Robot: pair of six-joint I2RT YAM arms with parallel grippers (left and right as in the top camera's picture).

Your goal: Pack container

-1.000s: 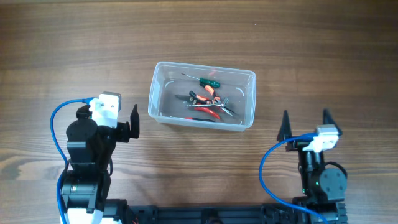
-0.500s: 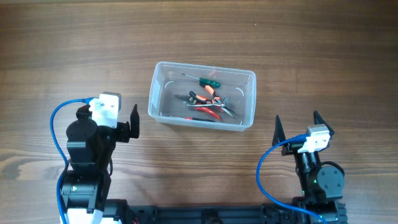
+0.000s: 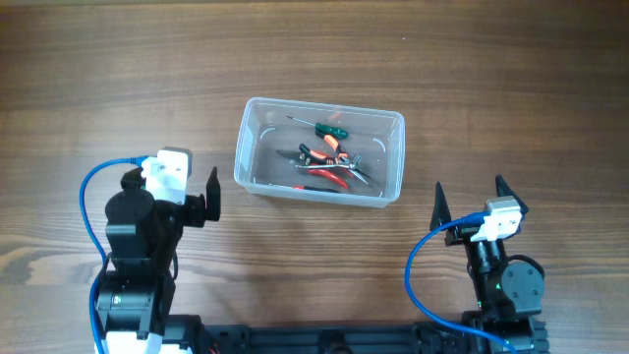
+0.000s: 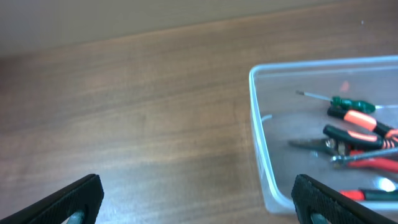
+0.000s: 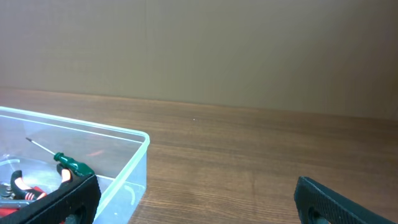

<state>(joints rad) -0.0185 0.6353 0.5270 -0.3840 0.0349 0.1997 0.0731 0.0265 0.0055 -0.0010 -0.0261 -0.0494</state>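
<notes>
The clear plastic container (image 3: 257,182) sits mid-table, lidless. Inside lie a green-handled screwdriver (image 3: 329,129), orange-handled pliers (image 3: 322,152) and red-handled pliers (image 3: 329,177). My left gripper (image 3: 187,185) is open and empty, left of the container near the front. My right gripper (image 3: 468,197) is open and empty, right of and in front of the container. The left wrist view shows the container's near corner (image 4: 261,149) and the tools (image 4: 357,134) at right, beyond the right jaw. The right wrist view shows the container's rim (image 5: 93,130) and the green screwdriver (image 5: 71,165) at left.
Brown wooden table top (image 3: 491,69) all round. Blue cables (image 3: 88,197) loop beside each arm base. A plain wall (image 5: 199,43) stands behind the table in the right wrist view.
The right gripper drew back toward the front edge and a little left between one second and half a second ago. It has not moved since. The left arm is just starting to move.
</notes>
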